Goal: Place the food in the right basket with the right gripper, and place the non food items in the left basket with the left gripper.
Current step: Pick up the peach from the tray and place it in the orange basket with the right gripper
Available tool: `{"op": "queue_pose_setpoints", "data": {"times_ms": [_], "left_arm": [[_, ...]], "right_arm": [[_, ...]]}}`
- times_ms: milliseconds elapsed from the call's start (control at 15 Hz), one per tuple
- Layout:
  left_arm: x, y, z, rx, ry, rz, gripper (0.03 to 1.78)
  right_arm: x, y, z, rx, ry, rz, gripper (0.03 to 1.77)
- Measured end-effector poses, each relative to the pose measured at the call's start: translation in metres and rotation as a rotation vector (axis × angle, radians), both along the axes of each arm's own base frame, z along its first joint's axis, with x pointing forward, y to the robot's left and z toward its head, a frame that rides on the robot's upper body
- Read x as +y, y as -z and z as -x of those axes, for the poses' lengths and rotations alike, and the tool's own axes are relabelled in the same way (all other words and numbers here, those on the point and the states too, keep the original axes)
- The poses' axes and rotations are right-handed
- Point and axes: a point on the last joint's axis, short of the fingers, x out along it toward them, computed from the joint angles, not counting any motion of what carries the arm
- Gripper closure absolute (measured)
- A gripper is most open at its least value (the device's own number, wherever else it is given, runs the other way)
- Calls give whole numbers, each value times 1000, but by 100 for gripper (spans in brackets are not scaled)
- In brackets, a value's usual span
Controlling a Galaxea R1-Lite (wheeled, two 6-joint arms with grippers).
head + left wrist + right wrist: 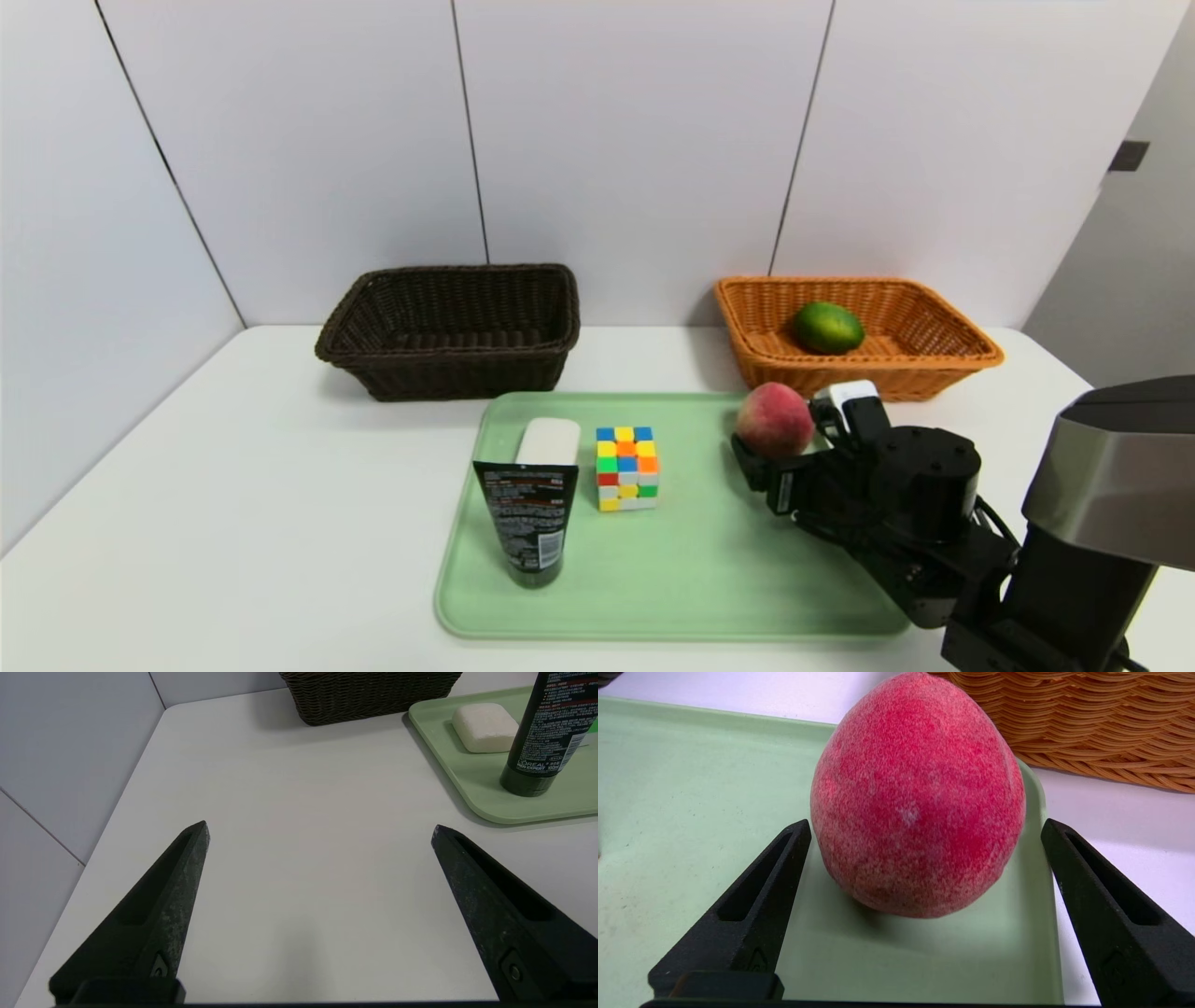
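Here the right end effector [920, 828] sits low over the far right corner of the green tray [691, 569], its fingers spread wide on either side of the peach [774, 419] without touching it. The peach stands on the tray with its long axis upright, narrower end up, just in front of the orange basket [920, 373], which already holds a green citrus fruit [827, 328]. The left end effector [320, 830] hangs wide apart over bare tabletop [299, 812], well in front of the dark basket [448, 373].
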Motion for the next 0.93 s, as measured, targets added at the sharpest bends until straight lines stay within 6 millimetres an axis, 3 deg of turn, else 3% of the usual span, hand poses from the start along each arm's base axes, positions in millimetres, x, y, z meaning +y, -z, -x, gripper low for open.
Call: {"op": "queue_pose_setpoints", "data": {"times_ms": [600, 800, 933], "left_arm": [[0, 1, -1, 5, 0, 0, 12], [0, 1, -1, 5, 0, 0, 12], [0, 1, -1, 5, 0, 0, 12]], "right_arm": [[1, 4, -7, -2, 10, -2, 10], [0, 4, -8, -3, 13, -3, 58], [0, 4, -8, -2, 13, -3, 67]]}}
